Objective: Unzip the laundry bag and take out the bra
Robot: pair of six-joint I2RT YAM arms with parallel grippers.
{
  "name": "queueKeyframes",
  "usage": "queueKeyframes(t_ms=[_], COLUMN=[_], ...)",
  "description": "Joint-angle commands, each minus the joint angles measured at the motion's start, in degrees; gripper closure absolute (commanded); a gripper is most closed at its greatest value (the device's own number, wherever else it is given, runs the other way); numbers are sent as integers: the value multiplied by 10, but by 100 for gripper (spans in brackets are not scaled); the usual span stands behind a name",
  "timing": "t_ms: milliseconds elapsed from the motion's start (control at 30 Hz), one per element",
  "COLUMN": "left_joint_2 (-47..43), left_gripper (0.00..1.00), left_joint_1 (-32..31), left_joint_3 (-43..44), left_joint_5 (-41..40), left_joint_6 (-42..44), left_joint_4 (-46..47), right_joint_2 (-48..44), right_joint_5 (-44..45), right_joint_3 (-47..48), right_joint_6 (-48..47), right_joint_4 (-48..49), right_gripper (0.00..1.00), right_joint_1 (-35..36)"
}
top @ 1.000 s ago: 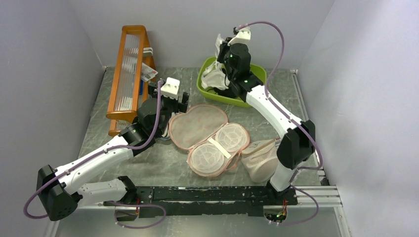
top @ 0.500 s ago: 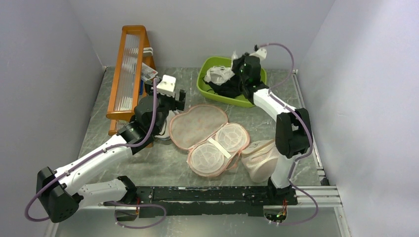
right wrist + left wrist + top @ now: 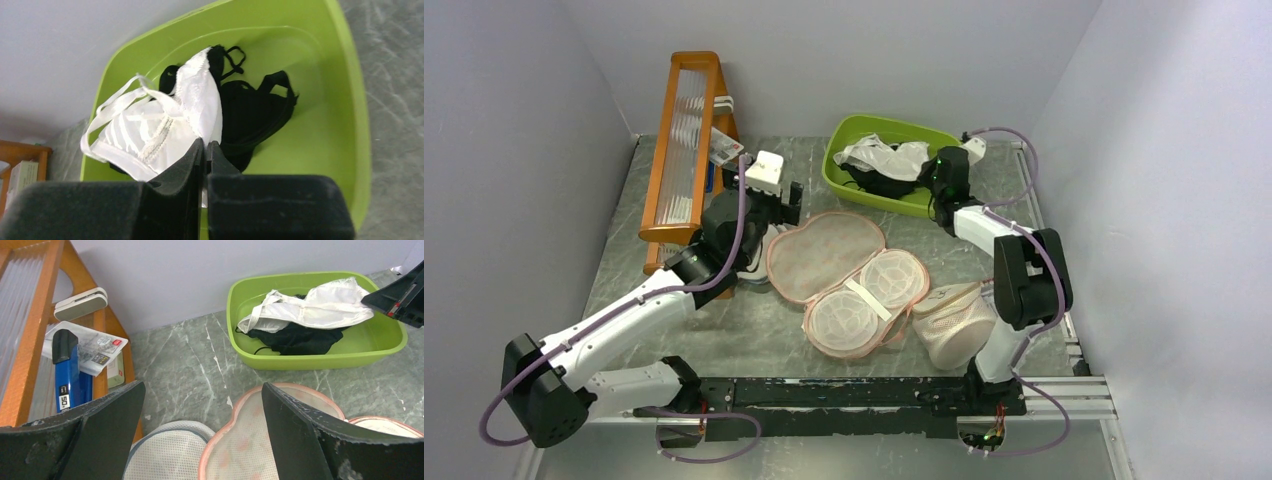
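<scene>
The laundry bag [image 3: 824, 250] lies unzipped and spread open mid-table, pink-edged, with its mesh inner side up. It also shows in the left wrist view [image 3: 240, 445]. The white bra [image 3: 884, 155] lies in the green bin [image 3: 874, 197] on top of black garments. It also shows in the left wrist view [image 3: 310, 305] and the right wrist view [image 3: 165, 125]. My right gripper [image 3: 205, 146] is shut on an edge of the bra, low at the bin's right end [image 3: 929, 170]. My left gripper [image 3: 202, 390] is open and empty above the bag's left edge [image 3: 782, 205].
An orange rack [image 3: 682, 140] stands at the back left with a blue tool [image 3: 67, 375] and packets by it. A round grey-white mesh disc [image 3: 170, 455] lies left of the bag. A beige mesh pouch [image 3: 949, 320] lies at the front right. Black strappy garments [image 3: 255, 115] lie in the bin.
My right gripper has come down from high above the bin to its right end, and the bra has dropped from hanging to lying in the bin. My left gripper barely moved.
</scene>
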Motion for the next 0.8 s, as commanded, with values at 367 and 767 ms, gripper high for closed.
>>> queueKeyframes(t_ms=[367,767], left_joint_2=[17,22], left_gripper=[2,1], left_joint_1=[6,7], left_joint_3=[36,44], left_joint_5=[31,57], left_joint_6=[-16,-28], left_joint_4=[-16,-27], right_joint_2=[11,5], right_joint_5=[-38,-64], right_joint_3=[2,1], right_joint_6=[-41,-68], right_joint_4=[-46,-69], right_gripper=[98,89], right_joint_1=[-43,-44])
